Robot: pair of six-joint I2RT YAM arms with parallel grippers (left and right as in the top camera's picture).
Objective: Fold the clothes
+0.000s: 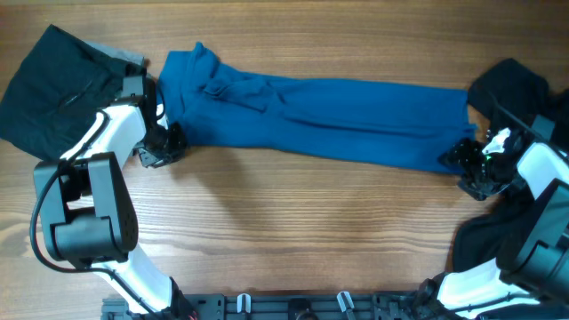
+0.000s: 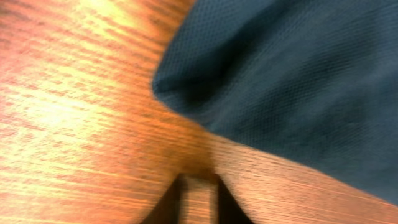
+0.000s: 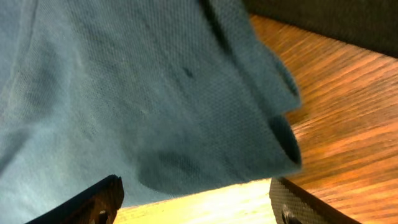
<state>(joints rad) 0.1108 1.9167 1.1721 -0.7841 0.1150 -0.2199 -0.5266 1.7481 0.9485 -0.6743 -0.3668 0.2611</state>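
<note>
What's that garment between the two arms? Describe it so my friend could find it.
Start at the wooden table. Stretched across its middle lies a long shirt. The heaps at both ends are black; only this one is blue.

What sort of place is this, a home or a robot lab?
Probably a robot lab bench, not a home: a left arm and right arm stand at a wooden table, with a blue polo shirt laid out between them and black garments piled aside.
</note>
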